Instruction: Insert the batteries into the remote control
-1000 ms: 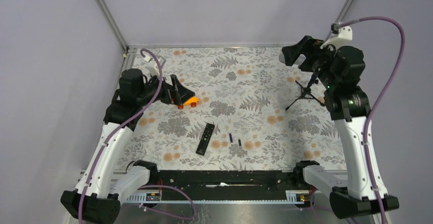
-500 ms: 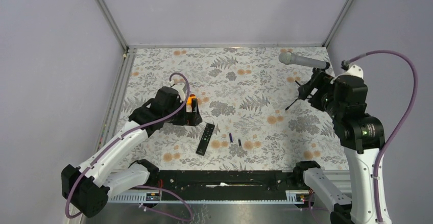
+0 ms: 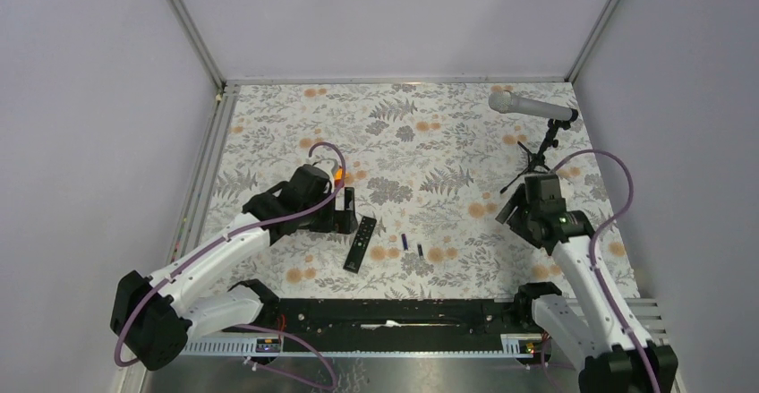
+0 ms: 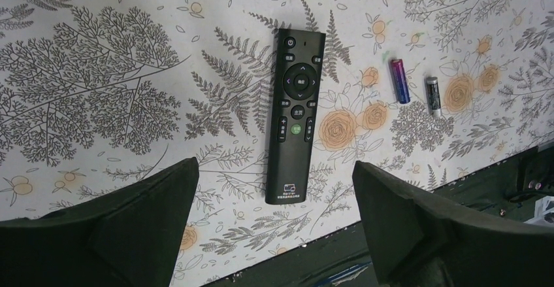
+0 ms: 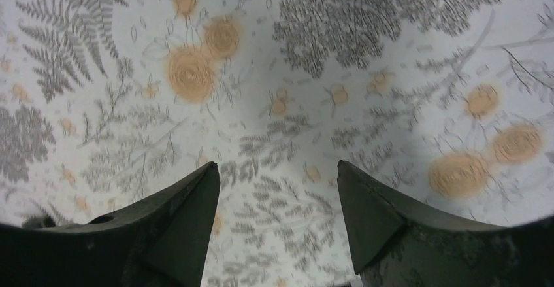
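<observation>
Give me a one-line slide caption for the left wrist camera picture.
Open left claw hovers above the face-up remote control; a purplish battery and a darker battery lie nearby on the floral table.

Eyes on the remote control (image 4: 293, 114), lying face up: there's a power sign on the button at its top corner, and a plus and a minus on the long key down its left side. White characters mark the other keys, too small to read. At its bottom end sits a small white logo with a line of print, unreadable. To the right of the remote, the purplish-blue battery (image 4: 400, 81) and the darker battery (image 4: 434, 95) carry labels, illegible too.
</observation>
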`<state>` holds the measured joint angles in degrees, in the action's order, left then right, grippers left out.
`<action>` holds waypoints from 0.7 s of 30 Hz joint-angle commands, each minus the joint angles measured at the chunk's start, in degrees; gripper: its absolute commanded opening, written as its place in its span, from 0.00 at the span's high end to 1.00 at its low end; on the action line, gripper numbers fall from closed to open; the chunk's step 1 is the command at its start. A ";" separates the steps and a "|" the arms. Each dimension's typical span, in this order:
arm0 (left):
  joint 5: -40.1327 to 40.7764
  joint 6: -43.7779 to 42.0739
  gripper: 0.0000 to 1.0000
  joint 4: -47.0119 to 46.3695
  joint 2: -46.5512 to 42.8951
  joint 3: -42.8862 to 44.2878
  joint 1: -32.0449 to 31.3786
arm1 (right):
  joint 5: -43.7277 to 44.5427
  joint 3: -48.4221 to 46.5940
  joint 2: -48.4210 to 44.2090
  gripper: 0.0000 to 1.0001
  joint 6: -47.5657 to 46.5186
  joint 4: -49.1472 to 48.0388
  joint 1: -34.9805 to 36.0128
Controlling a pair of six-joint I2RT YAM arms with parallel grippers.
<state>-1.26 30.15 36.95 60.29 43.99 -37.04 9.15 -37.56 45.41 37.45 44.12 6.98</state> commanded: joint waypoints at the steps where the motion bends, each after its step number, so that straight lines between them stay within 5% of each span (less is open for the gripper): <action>1: 2.14 -0.46 0.01 -3.44 0.29 0.33 -0.23 | 3.69 3.62 8.31 0.27 2.31 -21.74 -1.51; 10: 2.28 -0.80 0.01 -4.64 4.41 -0.37 -0.23 | -0.14 4.21 30.30 0.51 -6.12 -46.54 -6.63; 21: 3.13 -0.02 0.01 -4.61 4.46 1.21 -0.23 | -2.51 -7.26 45.95 0.60 -7.68 -48.00 -10.16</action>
<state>0.08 29.91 34.46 65.32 43.48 -37.04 7.92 -39.77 86.91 30.89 -1.21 -2.26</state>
